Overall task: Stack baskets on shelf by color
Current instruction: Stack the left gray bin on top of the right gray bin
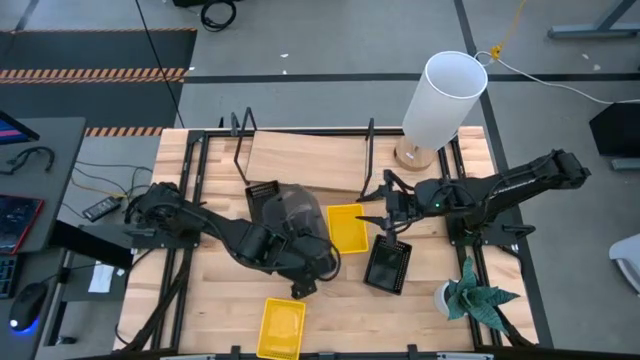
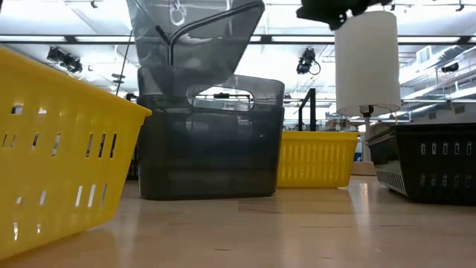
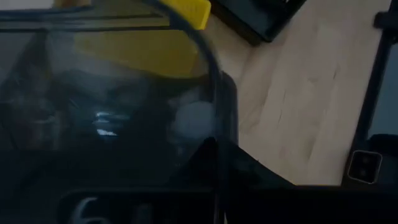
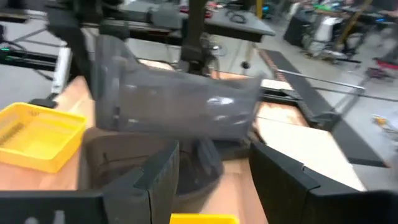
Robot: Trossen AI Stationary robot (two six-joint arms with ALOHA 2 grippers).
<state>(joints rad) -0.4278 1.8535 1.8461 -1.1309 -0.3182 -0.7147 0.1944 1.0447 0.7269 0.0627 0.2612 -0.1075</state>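
Glossy translucent plastic grey basket (image 2: 210,134); pale wood tabletop (image 2: 297,223)

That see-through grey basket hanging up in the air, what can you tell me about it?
The raised grey basket is smoky, translucent plastic with smooth walls and a rim. The left end effector is shut on its edge and holds it tilted, clear of the table. It hangs just above a second grey basket, which stands upright on the wooden tabletop; whether the two touch cannot be told.

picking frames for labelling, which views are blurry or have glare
Right wrist view: motion-smeared throughout, the smoky grey translucent plastic basket streaked. Left wrist view: dim, that basket's wall fills the lens. Low view: near bright yellow slotted plastic basket soft, ceiling lights bright. High view: sharp, evenly lit.
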